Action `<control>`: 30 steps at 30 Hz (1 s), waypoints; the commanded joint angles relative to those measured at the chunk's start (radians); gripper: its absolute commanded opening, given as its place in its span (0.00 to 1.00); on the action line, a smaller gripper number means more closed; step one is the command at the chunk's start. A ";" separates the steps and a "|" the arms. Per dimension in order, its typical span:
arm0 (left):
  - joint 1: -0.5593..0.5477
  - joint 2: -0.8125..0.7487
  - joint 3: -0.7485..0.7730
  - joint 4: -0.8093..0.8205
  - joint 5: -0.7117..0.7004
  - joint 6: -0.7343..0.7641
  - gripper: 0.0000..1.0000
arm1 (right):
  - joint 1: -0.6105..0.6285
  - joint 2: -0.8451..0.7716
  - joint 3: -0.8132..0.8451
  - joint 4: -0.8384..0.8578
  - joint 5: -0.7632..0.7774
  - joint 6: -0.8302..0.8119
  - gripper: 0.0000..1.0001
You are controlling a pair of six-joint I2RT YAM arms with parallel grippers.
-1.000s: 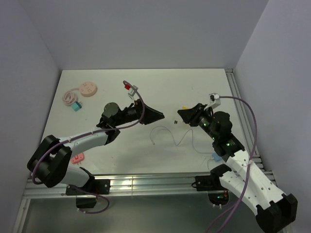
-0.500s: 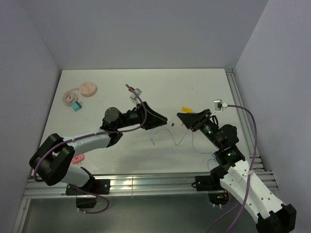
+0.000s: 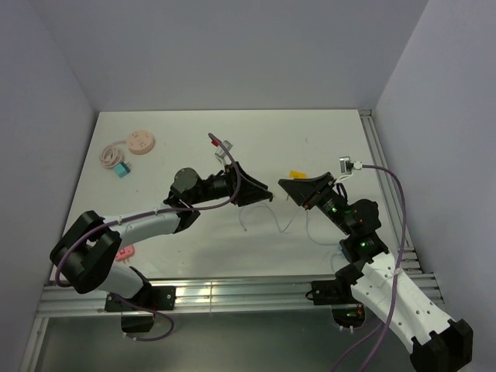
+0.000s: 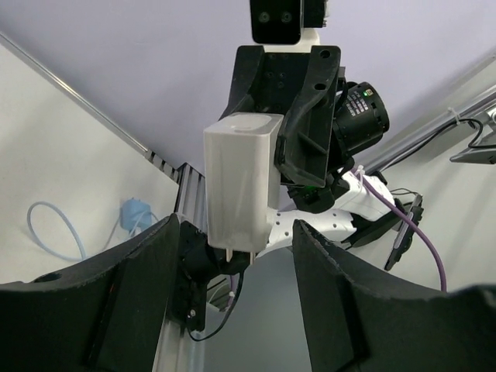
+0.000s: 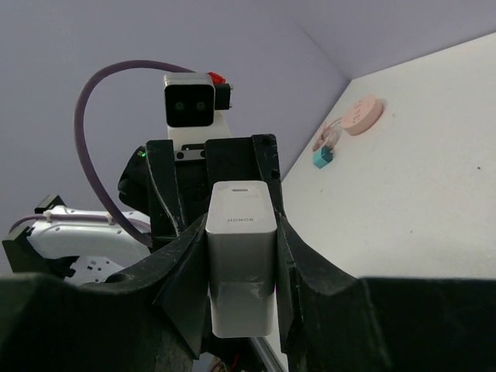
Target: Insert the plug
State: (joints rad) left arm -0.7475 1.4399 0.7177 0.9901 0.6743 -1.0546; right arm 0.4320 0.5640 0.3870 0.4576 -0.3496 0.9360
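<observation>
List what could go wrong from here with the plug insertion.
1. The white charger is pinched only by the right fingers. The left fingers stand open around its end, so a skewed retreat might knock it askew.
2. Both sets of fingers sit nose to nose above the table; a small misjudged move could make them collide.
3. The cable lies loose on the table, ungripped, and may slide when grasped.
</observation>
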 commanded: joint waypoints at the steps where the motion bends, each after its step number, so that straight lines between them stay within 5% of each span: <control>1: -0.010 0.036 0.039 0.113 0.013 -0.044 0.65 | 0.020 0.019 0.033 0.136 -0.014 0.035 0.00; 4: -0.009 0.079 0.045 0.198 0.047 -0.102 0.54 | 0.034 0.027 0.033 0.139 -0.003 0.030 0.00; 8: -0.007 0.123 0.046 0.297 0.103 -0.165 0.00 | 0.039 0.011 0.077 0.049 0.003 -0.015 0.01; 10: -0.004 0.123 0.052 0.257 0.132 -0.144 0.00 | 0.039 0.008 0.127 -0.105 -0.003 -0.090 0.19; 11: 0.000 0.119 0.067 0.224 0.161 -0.124 0.00 | 0.040 0.013 0.189 -0.167 -0.006 -0.127 0.38; 14: 0.002 0.105 0.118 0.035 0.214 -0.001 0.00 | 0.036 0.066 0.335 -0.416 -0.060 -0.268 0.55; 23: 0.008 0.019 0.262 -0.620 0.263 0.549 0.00 | 0.027 0.171 0.544 -0.773 -0.190 -0.517 0.63; 30: 0.034 -0.021 0.220 -0.615 0.344 0.644 0.00 | -0.015 0.128 0.532 -0.786 -0.336 -0.568 0.53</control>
State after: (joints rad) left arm -0.7296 1.4445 0.9565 0.4324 0.9779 -0.5125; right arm 0.4355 0.7364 0.8616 -0.3756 -0.5564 0.4206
